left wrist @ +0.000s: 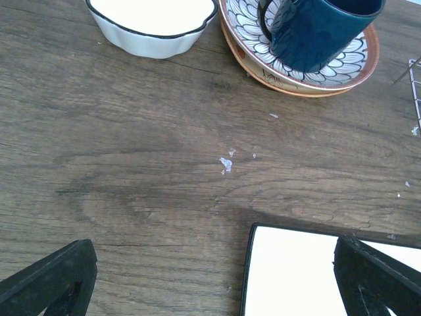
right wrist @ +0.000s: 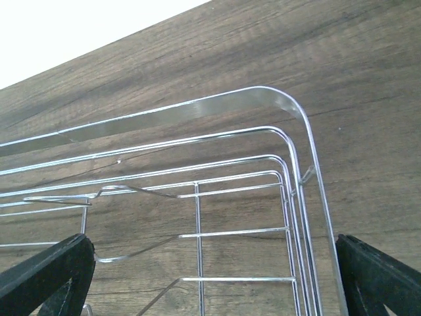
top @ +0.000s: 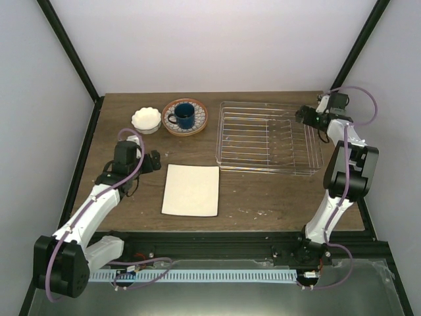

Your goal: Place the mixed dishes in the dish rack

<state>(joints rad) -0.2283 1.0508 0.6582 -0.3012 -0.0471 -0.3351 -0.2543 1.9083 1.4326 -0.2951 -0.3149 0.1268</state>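
Note:
A small white scalloped bowl stands at the back left. Right of it a dark blue mug sits on the orange-rimmed patterned plate. The flat cream rectangular plate lies nearer the front. The silver wire dish rack holds nothing. My left gripper is open, raised over the wood at the cream plate's far left corner. My right gripper is open above the rack's far right corner.
The brown wooden table ends in black frame posts and white walls at the back and sides. A black rail runs along the near edge by the arm bases. Small white flecks lie on the wood between the dishes.

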